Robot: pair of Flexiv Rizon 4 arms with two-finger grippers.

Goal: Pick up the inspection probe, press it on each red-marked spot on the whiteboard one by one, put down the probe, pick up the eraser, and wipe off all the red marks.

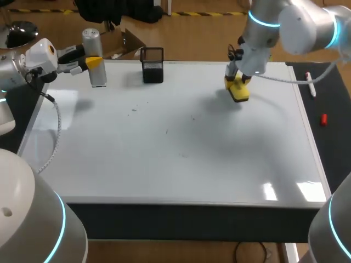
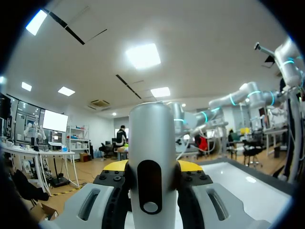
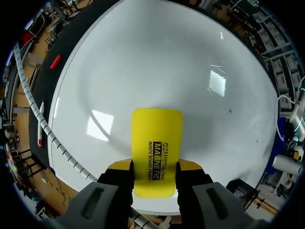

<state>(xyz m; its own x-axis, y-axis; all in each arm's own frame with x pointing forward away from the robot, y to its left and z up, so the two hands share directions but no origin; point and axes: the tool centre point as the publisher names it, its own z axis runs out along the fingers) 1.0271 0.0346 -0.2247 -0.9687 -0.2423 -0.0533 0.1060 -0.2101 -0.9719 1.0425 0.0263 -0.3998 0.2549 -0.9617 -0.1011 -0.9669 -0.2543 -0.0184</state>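
The inspection probe, a silver cylinder, stands upright over the far left corner of the whiteboard. My left gripper is shut on it. In the left wrist view the probe fills the gap between the yellow-tipped fingers. My right gripper is shut on the yellow eraser, which rests on or just above the board at the far right. In the right wrist view the eraser sticks out ahead of the fingers over the white surface. I see only faint dark specks on the board, no red marks.
A black mesh pen holder stands at the board's far edge, between the two grippers. On the dark mat right of the board lie a marker and a red cap. A grey cable hangs from my left arm over the board's left edge.
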